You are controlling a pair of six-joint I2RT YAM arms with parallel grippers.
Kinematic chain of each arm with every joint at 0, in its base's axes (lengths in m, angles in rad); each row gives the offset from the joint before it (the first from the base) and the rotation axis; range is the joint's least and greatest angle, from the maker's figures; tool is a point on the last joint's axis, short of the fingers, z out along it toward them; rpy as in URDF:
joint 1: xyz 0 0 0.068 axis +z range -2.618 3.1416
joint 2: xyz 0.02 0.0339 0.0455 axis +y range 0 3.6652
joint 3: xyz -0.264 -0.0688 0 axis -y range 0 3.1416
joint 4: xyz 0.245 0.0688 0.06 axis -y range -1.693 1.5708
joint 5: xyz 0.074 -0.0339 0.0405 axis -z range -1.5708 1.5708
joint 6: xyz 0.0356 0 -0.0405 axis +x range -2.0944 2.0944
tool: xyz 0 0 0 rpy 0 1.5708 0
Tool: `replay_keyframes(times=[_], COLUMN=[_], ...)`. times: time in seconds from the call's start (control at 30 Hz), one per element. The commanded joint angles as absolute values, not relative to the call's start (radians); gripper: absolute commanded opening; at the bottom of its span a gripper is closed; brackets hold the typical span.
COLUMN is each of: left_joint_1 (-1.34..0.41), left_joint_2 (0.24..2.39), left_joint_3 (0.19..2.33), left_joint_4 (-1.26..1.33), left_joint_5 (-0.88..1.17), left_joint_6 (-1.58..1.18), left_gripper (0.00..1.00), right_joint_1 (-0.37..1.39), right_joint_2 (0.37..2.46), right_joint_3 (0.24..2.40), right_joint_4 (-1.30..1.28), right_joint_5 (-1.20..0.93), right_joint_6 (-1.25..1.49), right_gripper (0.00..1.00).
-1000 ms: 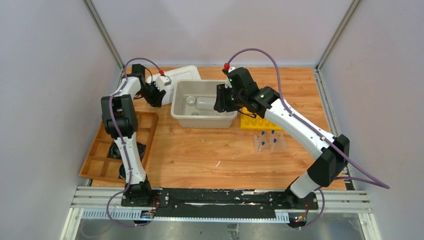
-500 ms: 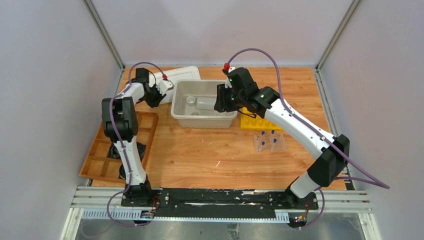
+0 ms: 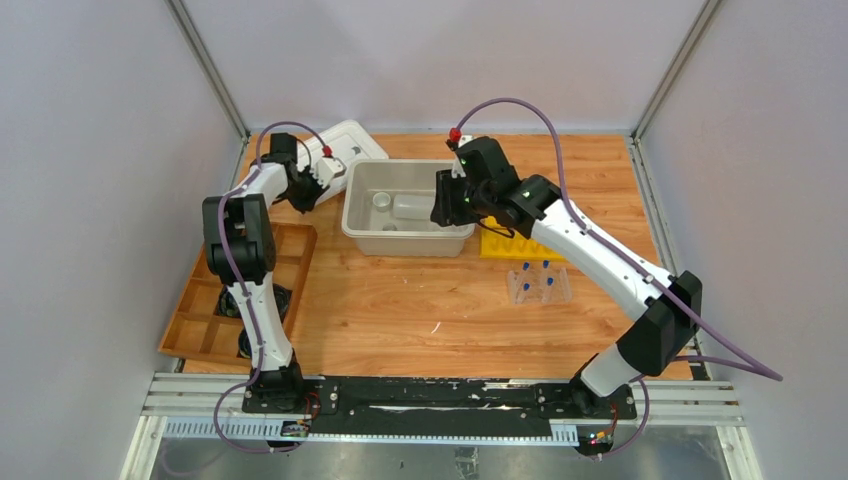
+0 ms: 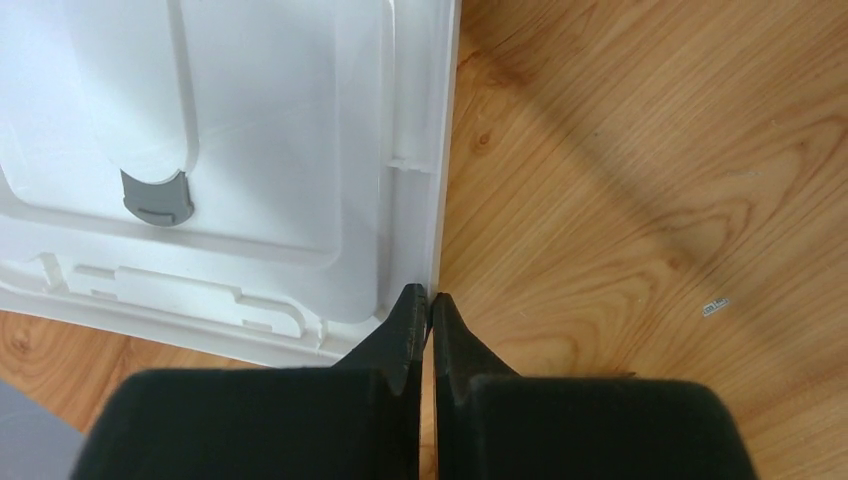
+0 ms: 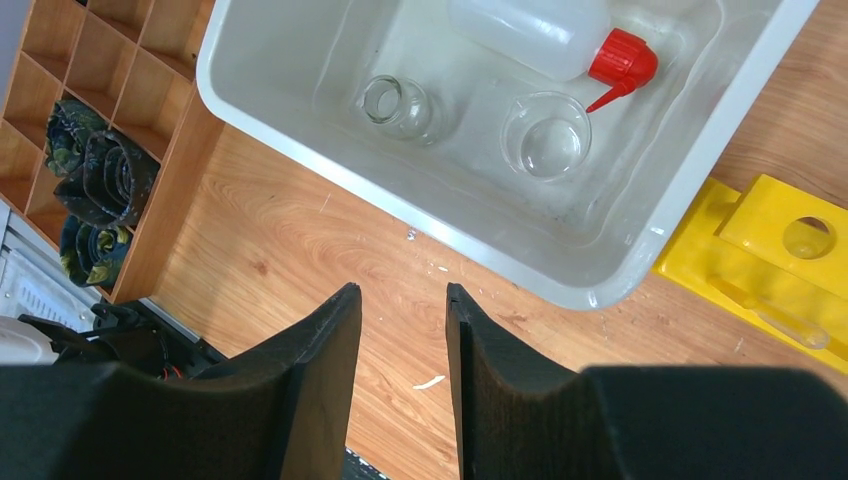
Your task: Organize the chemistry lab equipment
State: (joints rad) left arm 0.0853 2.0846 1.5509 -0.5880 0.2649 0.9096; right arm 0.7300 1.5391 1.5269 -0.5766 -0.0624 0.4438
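A beige bin (image 3: pixel 408 238) holds a white squeeze bottle (image 5: pixel 535 30) with a red nozzle (image 5: pixel 620 60), a small glass flask (image 5: pixel 397 105) and a clear beaker (image 5: pixel 545 142). Its white lid (image 3: pixel 350 140) lies behind the bin's left end. My left gripper (image 3: pixel 322 176) is shut on the lid's edge (image 4: pixel 440 150), fingertips (image 4: pixel 412 310) pinching it. My right gripper (image 5: pixel 403 295) is open and empty, hovering over the bin's right end (image 3: pixel 447 205). Blue-capped test tubes (image 3: pixel 537 283) stand in a clear rack at right.
A yellow rack (image 3: pixel 510 246) lies right of the bin, also in the right wrist view (image 5: pixel 770 250). A wooden compartment tray (image 3: pixel 215 300) at left holds dark patterned cloth rolls. Grey walls enclose the table.
My left gripper has swung the white lid back and to the left, turning it away from the bin. The right arm has barely moved.
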Motion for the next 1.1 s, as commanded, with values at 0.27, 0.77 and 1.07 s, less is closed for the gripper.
replay_keyframes(times=[0.27,0.77,1.07], left_joint_1=[0.084,-0.084,-0.284], left_joint_2=[1.852,1.46,1.255], left_joint_3=[1.615,1.649,1.541], left_joint_4=[-0.659,-1.031,-1.156], left_joint_5=[0.26,0.326,0.239], left_joint_6=[0.788,0.925,1.026], left_gripper=[0.0,0.0,0.0], right_joint_1=[0.726,0.784,0.901], right_joint_2=[1.469,1.268,1.205], right_joint_3=[1.54,1.298,1.085], right_joint_4=[-0.579,-0.089,0.162], right_joint_5=[-0.027,-0.06,-0.001], right_joint_6=[0.36,-0.372,-0.91], right_gripper=[0.4,0.86,0.92])
